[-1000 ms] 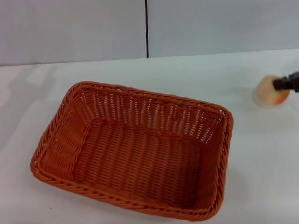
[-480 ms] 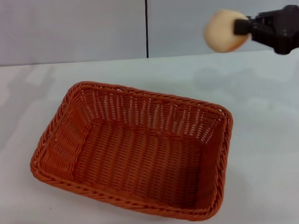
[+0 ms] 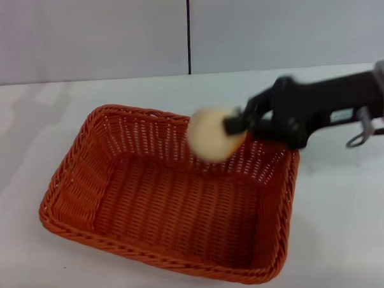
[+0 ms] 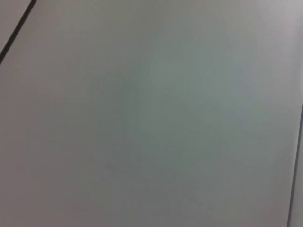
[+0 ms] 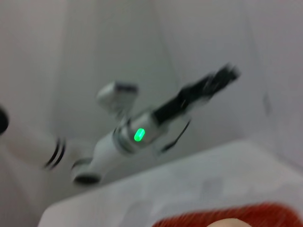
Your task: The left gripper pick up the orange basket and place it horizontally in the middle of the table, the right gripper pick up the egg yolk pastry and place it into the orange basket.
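The orange basket [image 3: 66,181] lies on the white table [image 3: 348,226], its long side turned slightly askew. The egg yolk pastry [image 3: 207,135], a cream ball, hangs over the basket's far right part, just above the rim. My right gripper [image 3: 232,125] reaches in from the right and is shut on the pastry. In the right wrist view a strip of the basket [image 5: 270,213] and the top of the pastry [image 5: 232,223] show. That view also shows my left gripper [image 5: 213,81] raised far off, away from the basket. The left wrist view shows only a grey wall.
Bare white tabletop [image 3: 37,106] surrounds the basket on all sides. A grey panelled wall with a dark vertical seam [image 3: 188,29] stands behind the table.
My right gripper took the pastry from the table at the right, rose high with it, then came down and left over the basket. The basket has stayed put.
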Available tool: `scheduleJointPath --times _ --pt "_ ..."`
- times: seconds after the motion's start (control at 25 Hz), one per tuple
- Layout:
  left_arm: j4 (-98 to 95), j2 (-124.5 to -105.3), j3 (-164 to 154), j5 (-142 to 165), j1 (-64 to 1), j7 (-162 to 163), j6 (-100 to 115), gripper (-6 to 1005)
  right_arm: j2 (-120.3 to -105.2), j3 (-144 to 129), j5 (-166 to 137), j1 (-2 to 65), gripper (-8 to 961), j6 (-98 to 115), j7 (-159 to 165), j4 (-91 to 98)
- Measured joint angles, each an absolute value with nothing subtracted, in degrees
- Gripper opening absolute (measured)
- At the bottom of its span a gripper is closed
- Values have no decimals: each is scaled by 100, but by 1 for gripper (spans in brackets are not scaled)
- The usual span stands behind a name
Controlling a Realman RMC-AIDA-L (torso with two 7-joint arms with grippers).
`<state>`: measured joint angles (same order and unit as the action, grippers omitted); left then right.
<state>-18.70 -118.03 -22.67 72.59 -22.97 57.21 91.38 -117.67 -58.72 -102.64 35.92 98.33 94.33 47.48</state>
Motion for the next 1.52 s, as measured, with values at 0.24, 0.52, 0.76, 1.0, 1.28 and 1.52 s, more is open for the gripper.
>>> scheduleJointPath --times 0.24,0.52,0.76,1.0,1.28,1.52 --pt "-1861 -11807 -2267 7259 -2362 5722 9075 545 -11806 -5980 -10583 3853 82 9684 9571 4430" --pt "-1851 -11811 -2268 7260 -2361 5722 9068 545 -11813 -5956 -10586 3796 223 9659 9597 4458" --pt "-1851 -11819 -2268 7245 -2354 5722 9068 544 -11829 -5876 -10557 3560 414 9615 9448 4686" --pt "-1800 -11820 -2268 7191 -2338 5722 9070 544 -11882 -5219 -10333 3095 563 9575 8598 4768" --pt "-1771 -11816 -2268 7072 -2277 5722 9071 544 -11878 -3962 -8154 2063 588 9647 5971 3659" --pt "-1772 -11816 -2267 6912 -2230 5649 9089 544 -11886 -3461 -6470 1601 589 9715 4172 2371"
